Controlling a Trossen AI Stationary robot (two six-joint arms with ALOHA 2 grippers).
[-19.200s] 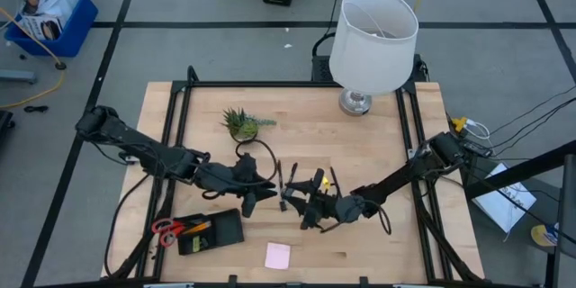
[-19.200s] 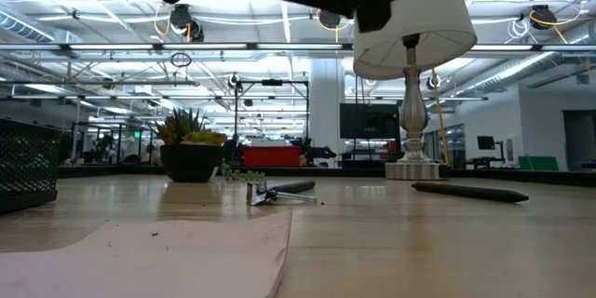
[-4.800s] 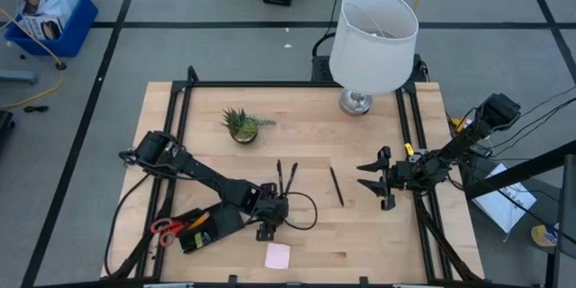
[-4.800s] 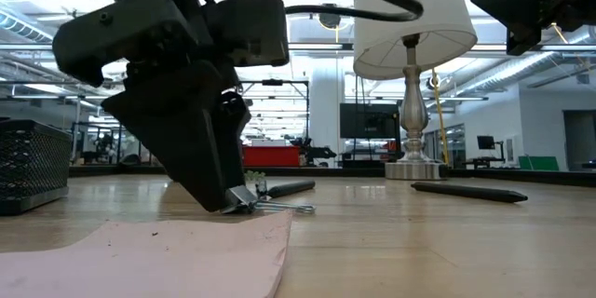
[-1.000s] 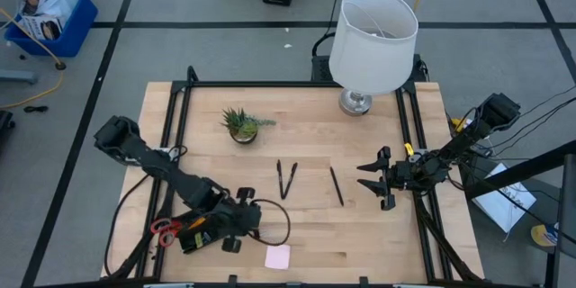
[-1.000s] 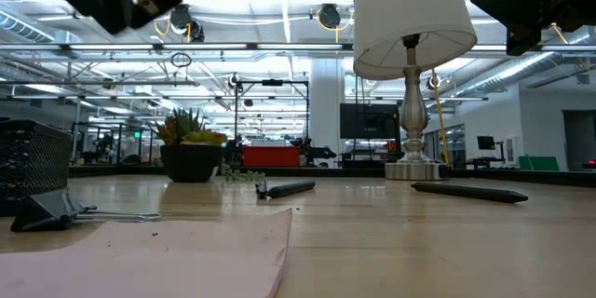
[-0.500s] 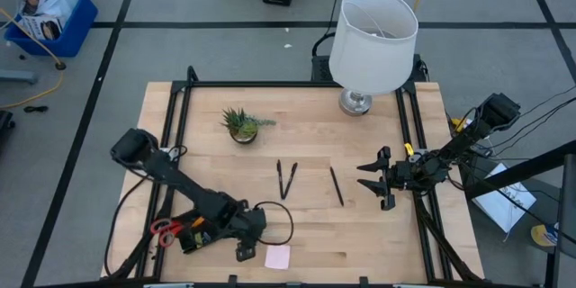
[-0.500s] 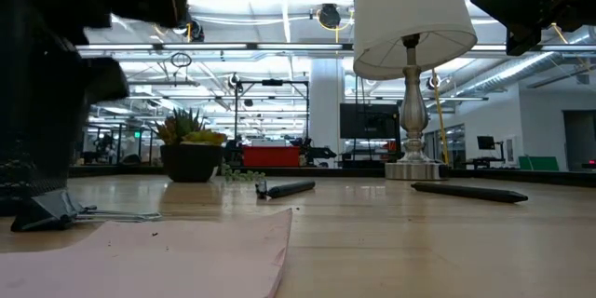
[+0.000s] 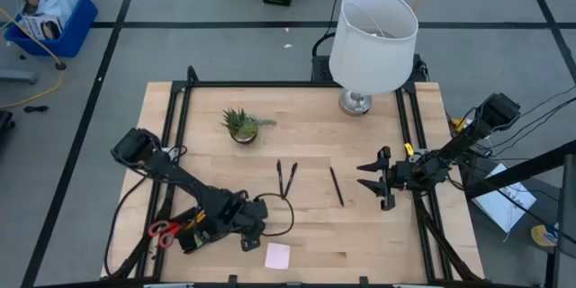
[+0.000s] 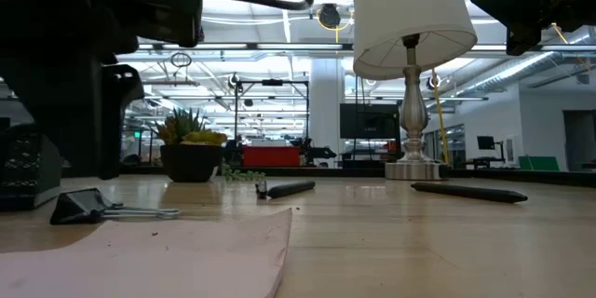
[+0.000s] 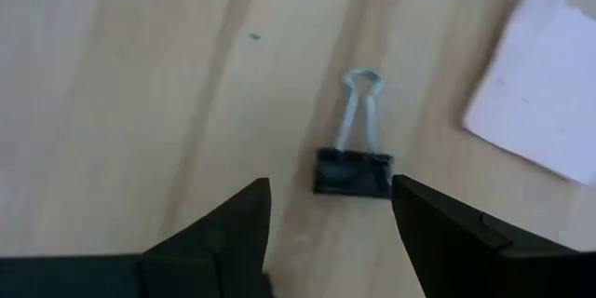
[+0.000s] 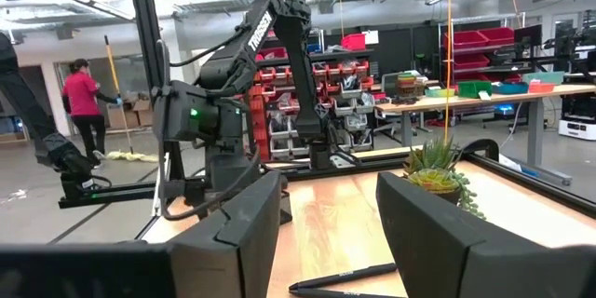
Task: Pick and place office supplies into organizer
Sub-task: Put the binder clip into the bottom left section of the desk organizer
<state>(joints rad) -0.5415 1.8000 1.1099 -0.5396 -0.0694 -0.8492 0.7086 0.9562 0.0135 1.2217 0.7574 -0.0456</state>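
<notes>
Since the clip [image 11: 352, 169] lies on the table [image 9: 360, 135] beside the organizer [image 9: 200, 230], left fingers [image 11: 233, 228] are held open above it; right fingers [image 12: 424, 219] are parked open.

Left end effector [image 11: 328, 207] open, low; right end effector [image 9: 376, 180] open, raised.

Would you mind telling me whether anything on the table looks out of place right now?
Yes: a black binder clip lies loose on the wood between the organizer and the pink sticky-note pad, not in a compartment. The left gripper hovers over it, fingers open.
</notes>
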